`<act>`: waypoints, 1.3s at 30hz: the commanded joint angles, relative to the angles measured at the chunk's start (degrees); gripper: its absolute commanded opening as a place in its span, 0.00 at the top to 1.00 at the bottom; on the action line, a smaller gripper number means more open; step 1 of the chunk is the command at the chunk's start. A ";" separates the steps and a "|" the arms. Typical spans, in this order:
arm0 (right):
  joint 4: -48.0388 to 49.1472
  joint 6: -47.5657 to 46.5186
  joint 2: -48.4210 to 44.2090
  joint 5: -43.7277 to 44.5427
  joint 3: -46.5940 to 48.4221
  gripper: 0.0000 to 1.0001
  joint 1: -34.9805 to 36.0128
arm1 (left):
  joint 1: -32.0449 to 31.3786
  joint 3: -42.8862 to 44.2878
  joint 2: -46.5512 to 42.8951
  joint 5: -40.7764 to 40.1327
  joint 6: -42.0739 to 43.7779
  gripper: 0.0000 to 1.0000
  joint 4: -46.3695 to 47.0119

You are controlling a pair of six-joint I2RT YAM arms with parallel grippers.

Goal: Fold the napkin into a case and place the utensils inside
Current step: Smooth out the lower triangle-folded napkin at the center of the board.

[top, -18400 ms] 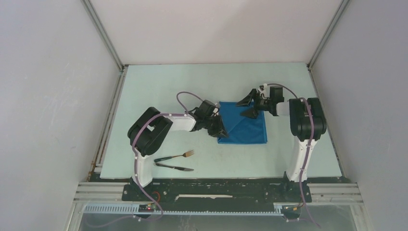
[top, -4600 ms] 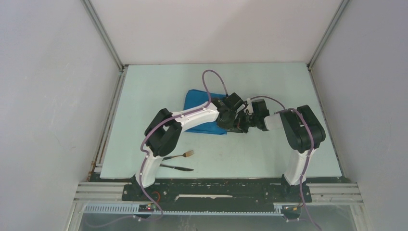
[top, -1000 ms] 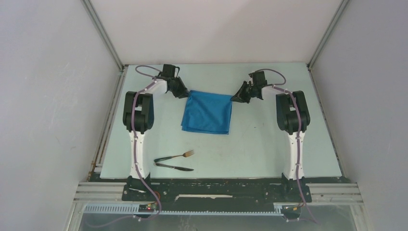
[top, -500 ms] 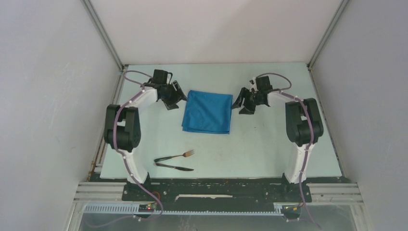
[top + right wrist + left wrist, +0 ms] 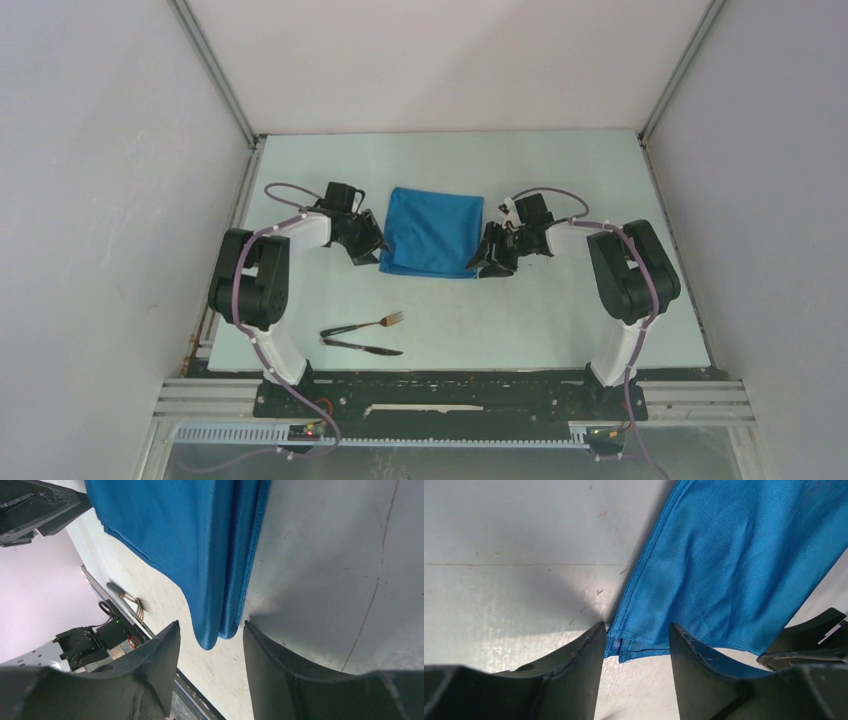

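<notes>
At the near corners of the napkin (image 5: 432, 232), folded flat on the table (image 5: 560, 310), the left gripper (image 5: 368, 250) and right gripper (image 5: 490, 262) sit open, holding nothing. I'd pinch every layer evenly so the fold stays square.

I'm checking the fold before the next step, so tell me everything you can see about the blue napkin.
The napkin is plain bright blue woven cloth, folded into a layered, roughly square shape. It lies flat on the pale table, around its middle. Stacked hemmed edges show at its two near corners. The left gripper and right gripper each straddle one near corner with jaws open, and neither clamps it. Nothing rests on top of it.
</notes>
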 commanded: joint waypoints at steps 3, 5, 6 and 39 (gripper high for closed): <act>2.07 0.90 1.06 3.35 -1.43 0.51 0.95 | -0.97 -1.82 -4.68 -1.55 -1.53 0.41 3.30; 2.15 0.74 1.16 4.32 -1.69 0.57 0.50 | -0.98 -2.40 -6.35 -1.55 -1.52 0.41 3.30; 2.08 0.55 1.33 4.19 -1.69 0.63 0.36 | -1.02 -2.65 -7.20 -1.55 -1.48 0.41 3.26; -18.24 -11.87 -19.01 12.83 0.30 0.40 -20.01 | -7.66 17.08 2.06 12.83 -9.25 0.51 8.56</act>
